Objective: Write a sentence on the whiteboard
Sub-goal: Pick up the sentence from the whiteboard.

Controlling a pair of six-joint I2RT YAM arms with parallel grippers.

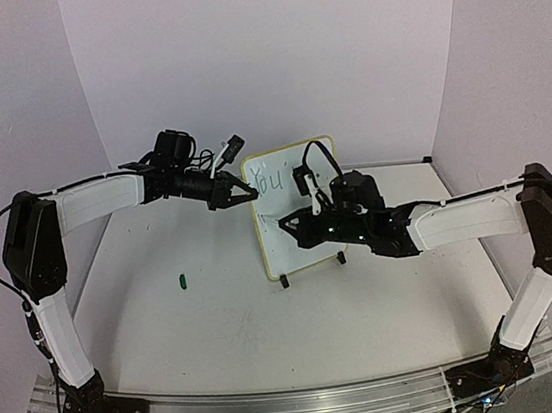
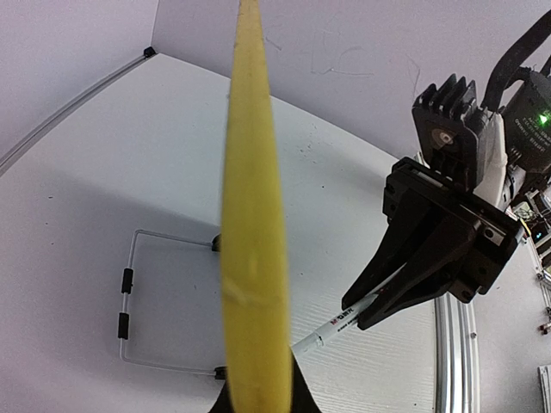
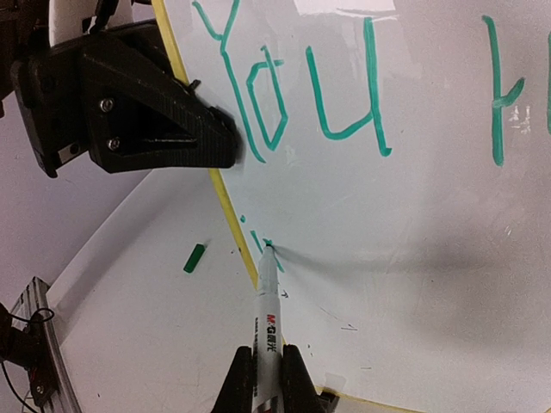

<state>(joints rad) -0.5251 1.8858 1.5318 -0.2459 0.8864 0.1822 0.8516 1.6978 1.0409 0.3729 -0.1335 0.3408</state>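
Note:
The whiteboard (image 1: 304,225) stands tilted on the table, with a pale-yellow frame and black feet. Of the sentence (image 3: 293,95), green "You" and part of a further letter (image 3: 506,95) show on the top line. My left gripper (image 1: 241,194) is shut on the board's left edge. In the left wrist view that yellow edge (image 2: 254,258) runs up between my left gripper's (image 2: 258,394) dark fingers. My right gripper (image 3: 268,360) is shut on a white marker (image 3: 269,305). The marker's green tip touches the board beside small green strokes (image 3: 255,231) near the left frame.
A green marker cap (image 1: 180,278) lies on the table left of the board. It also shows in the right wrist view as the cap (image 3: 195,258). A wire stand (image 2: 127,297) props the board from behind. White walls close in the back and sides.

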